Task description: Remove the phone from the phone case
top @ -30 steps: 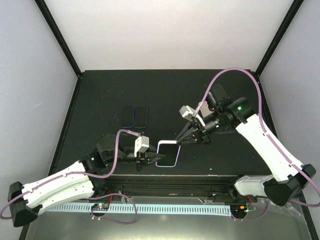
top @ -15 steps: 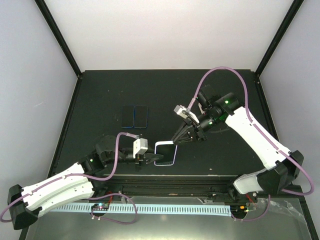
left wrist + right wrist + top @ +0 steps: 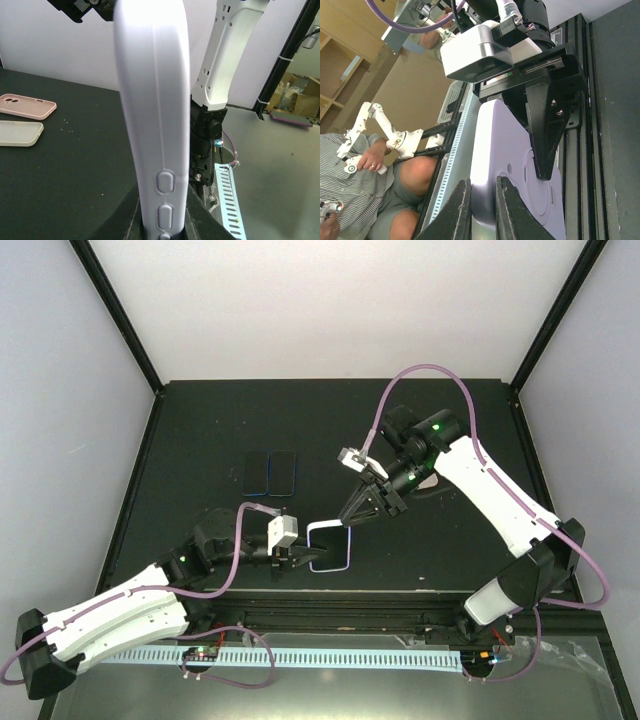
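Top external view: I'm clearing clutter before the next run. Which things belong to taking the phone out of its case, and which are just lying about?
In the job: white phone case, phone inside it, left tool and right tool, both shut on the case.
Lying about: pink phone case, cream phone case.

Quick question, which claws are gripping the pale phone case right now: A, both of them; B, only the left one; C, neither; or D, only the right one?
A: the left claw clamps one edge of the phone case, and the right claw pinches its opposite end, so the case is held up between the two.
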### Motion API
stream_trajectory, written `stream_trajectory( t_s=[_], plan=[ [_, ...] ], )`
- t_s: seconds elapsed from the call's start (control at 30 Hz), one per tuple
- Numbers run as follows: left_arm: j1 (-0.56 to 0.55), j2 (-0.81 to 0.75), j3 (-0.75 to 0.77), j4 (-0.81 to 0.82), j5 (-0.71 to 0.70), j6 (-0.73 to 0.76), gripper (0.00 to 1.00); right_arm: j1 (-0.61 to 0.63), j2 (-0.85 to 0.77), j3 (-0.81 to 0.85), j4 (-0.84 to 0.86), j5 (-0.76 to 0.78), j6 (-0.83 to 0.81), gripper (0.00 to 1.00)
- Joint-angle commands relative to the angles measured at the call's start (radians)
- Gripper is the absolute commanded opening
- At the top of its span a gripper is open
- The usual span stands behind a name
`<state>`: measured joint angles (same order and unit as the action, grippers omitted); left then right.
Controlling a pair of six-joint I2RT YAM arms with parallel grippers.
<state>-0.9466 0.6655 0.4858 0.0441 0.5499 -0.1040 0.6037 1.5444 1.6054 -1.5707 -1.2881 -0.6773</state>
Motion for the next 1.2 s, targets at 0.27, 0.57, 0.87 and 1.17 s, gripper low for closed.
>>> stream_trajectory(
  t_s=[0.27, 0.57, 0.87, 1.17],
  plan=[
    [-0.049, -0.051, 0.096, 0.127, 0.144, 0.114, 0.01, -0.006, 0.019, 0.0, 0.151, 0.103, 0.085, 0.05],
    [-0.049, -0.069, 0.191, -0.104, 0.125, 0.209, 0.02, -0.007, -0.065, 0.066, 0.184, 0.189, 0.126, 0.01],
    [-0.047, -0.064, 0.191, -0.088, 0.034, 0.159, 0.02, -0.007, -0.354, -0.187, 0.546, 0.325, 0.304, 0.43],
    [-0.047, -0.075, 0.122, 0.025, -0.034, 0.006, 0.02, 0.002, -0.363, -0.249, 0.444, 0.143, 0.127, 0.71]
  ],
)
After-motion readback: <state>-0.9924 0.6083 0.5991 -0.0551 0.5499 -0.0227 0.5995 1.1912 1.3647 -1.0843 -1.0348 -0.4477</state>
